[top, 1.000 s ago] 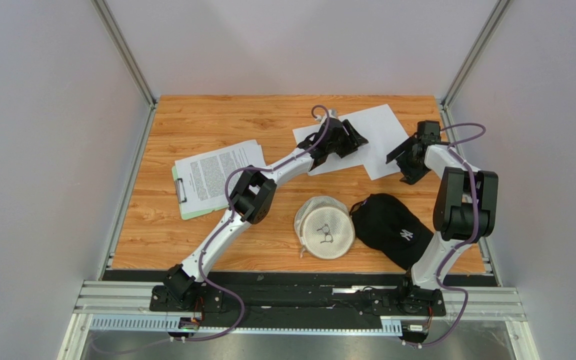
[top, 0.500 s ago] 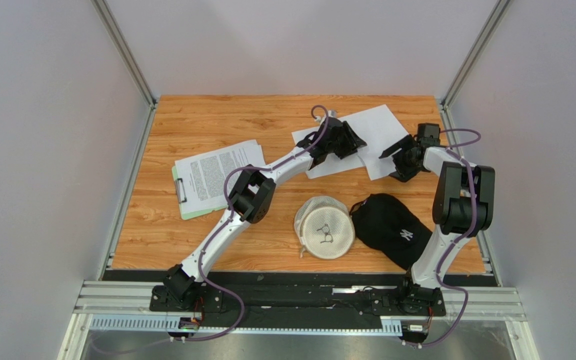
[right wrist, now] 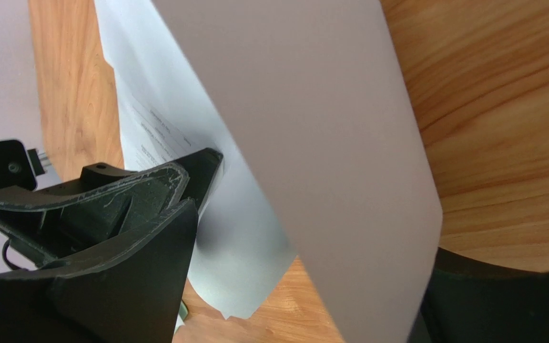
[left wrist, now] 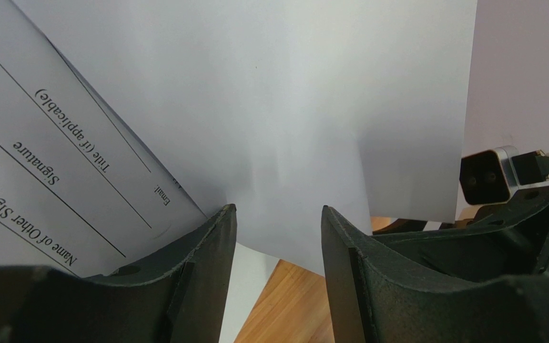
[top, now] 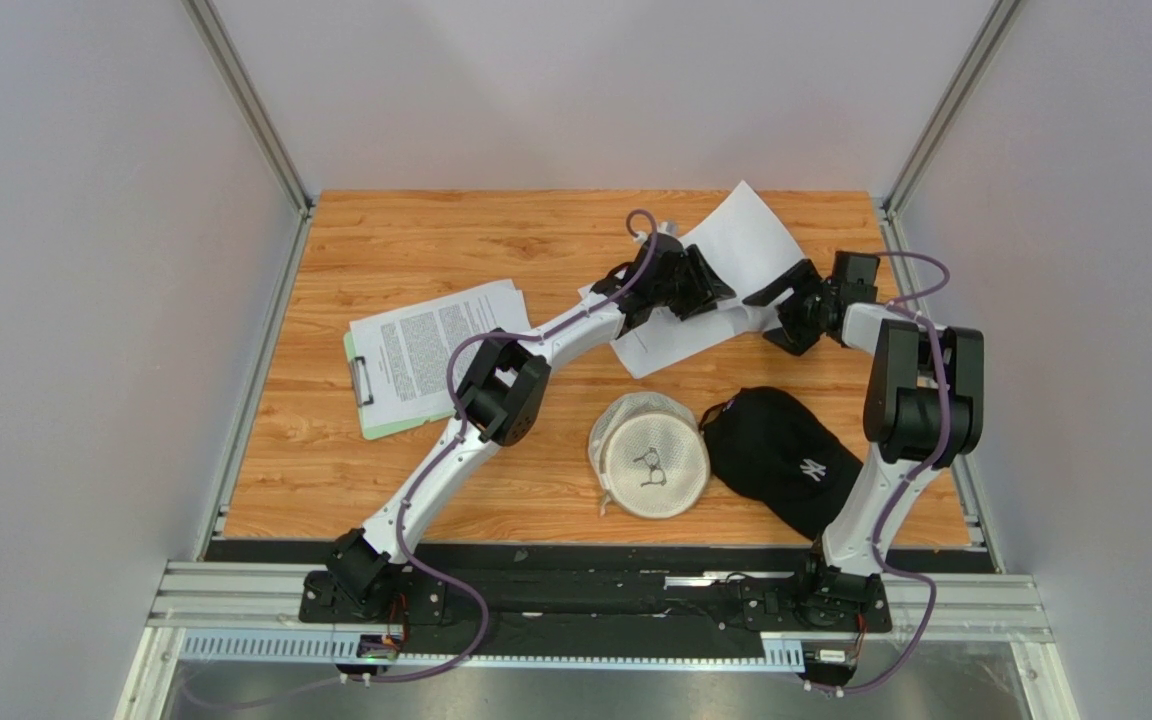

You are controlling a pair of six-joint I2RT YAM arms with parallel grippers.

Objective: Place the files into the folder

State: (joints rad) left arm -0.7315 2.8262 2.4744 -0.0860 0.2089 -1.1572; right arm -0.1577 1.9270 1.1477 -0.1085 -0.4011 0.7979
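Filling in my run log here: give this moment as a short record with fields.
loose sheets: far right-centre, between both arms
raised sheet: lifted off the table, curling
folder: left side, flat, printed sheet on it
left fingers: apart, at the sheets' left side
right fingers: apart, raised sheet between them
bystanders: beige cap, black cap, nearer the arm bases

The files [top: 732, 240] lie on the table [top: 537, 225] between the left tool [top: 692, 281] and the right tool [top: 778, 300], with one sheet tilted up at the right tool. The folder [top: 384, 426] lies well left of the left tool, with a printed sheet [top: 432, 338] on it. Nearer the arm bases than both tools, the left cap [top: 651, 455] and the right cap [top: 778, 450] sit just beside each other.
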